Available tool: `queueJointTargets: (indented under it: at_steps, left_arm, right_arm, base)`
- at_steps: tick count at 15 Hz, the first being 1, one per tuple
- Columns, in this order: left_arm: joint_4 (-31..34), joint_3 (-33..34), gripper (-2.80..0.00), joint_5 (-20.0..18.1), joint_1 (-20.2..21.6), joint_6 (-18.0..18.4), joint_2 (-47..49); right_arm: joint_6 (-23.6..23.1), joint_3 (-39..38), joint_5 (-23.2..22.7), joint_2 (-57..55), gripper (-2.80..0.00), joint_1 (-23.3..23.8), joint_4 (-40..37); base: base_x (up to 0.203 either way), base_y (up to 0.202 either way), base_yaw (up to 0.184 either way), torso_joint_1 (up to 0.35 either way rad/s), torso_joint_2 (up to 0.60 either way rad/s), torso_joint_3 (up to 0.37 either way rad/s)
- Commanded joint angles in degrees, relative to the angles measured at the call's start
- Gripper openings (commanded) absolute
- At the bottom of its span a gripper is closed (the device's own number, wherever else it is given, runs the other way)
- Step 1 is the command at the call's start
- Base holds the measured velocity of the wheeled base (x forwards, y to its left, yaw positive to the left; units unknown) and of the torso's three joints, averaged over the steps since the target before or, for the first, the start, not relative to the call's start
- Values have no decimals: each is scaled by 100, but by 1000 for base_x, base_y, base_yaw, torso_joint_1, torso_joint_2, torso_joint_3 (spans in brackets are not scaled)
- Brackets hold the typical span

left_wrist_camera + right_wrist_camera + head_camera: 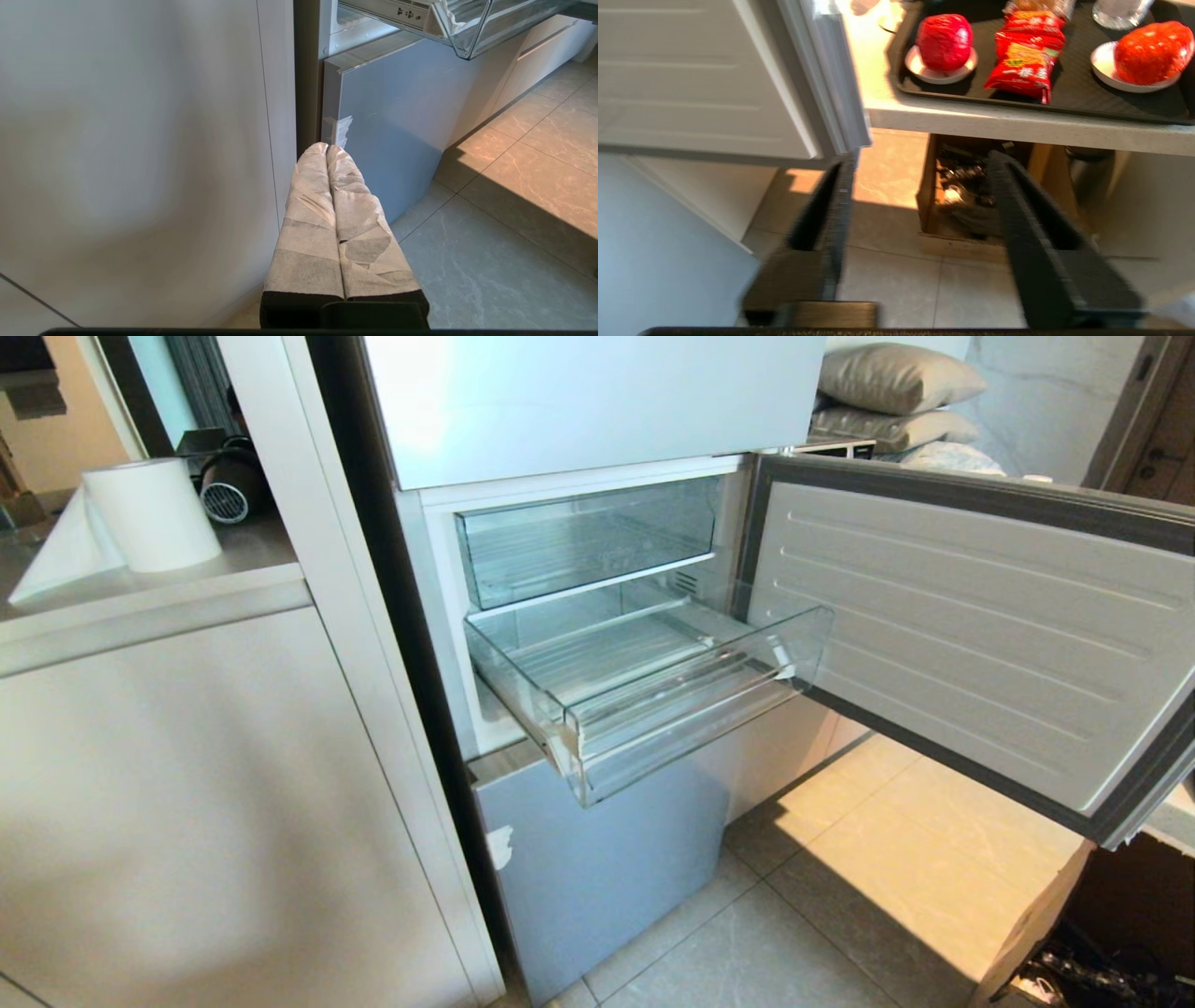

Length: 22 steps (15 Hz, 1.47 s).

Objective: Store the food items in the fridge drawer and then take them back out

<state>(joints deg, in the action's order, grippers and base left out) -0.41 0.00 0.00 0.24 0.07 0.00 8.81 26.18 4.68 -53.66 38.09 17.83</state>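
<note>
Standing widest of all, the fridge door point(971, 635) hangs swung open, its ribbed white lining showing; in the right wrist view its lower edge lies just beyond the right tool point(920, 172).

Cabinet panel point(187, 803): plain white, close alongside the left tool point(327, 151).

Pale blue fridge front point(387, 140): directly ahead of the left tool.

Fridge drawer point(691, 728): clear plastic, ribbed floor, pulled out of the open compartment, nothing visible inside; above and beyond the left tool. A shallower clear tray point(588, 537) sits pushed in above it.

Tabletop point(1017, 123): pale, ahead of and above the right tool, carrying a black tray point(1064, 100).

Cardboard box point(966, 219): on the floor under the tabletop, seen between the right tool's fingers.

Left tool: paper-wrapped fingers pressed together, holding nothing, hanging low.

Right tool: black fingers spread well apart, holding nothing, well short of the black tray.

Food items: one red fruit point(944, 42) and another point(1150, 46), each on a small white dish, with a red snack packet point(1024, 56) between them, all on the black tray.
</note>
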Motion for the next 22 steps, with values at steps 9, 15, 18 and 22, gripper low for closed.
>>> queueJointTargets:
  at_steps: [9, 15, 18, 22]
  left_arm:
    - [-2, 0, -280, 0, 2, 1, 0]
    - [-2, 9, -280, 0, 2, 1, 0]
    - [-2, 9, -280, 0, 2, 1, 0]
    - [-2, 0, -280, 0, 2, 1, 0]
  right_arm:
    - [28, 1151, -4, -1779, 0, 833, 442]
    - [-33, 1971, -17, -2801, 0, 1932, 627]
    - [-24, 2265, -34, -3491, 0, 2309, 911]
    - [-260, 2630, -93, -4936, 0, 2588, 2058]
  base:
    - [0, 0, 0, 0, 0, 0]
    - [0, 0, 0, 0, 0, 0]
    - [0, 0, 0, 0, 0, 0]
    - [0, 0, 0, 0, 0, 0]
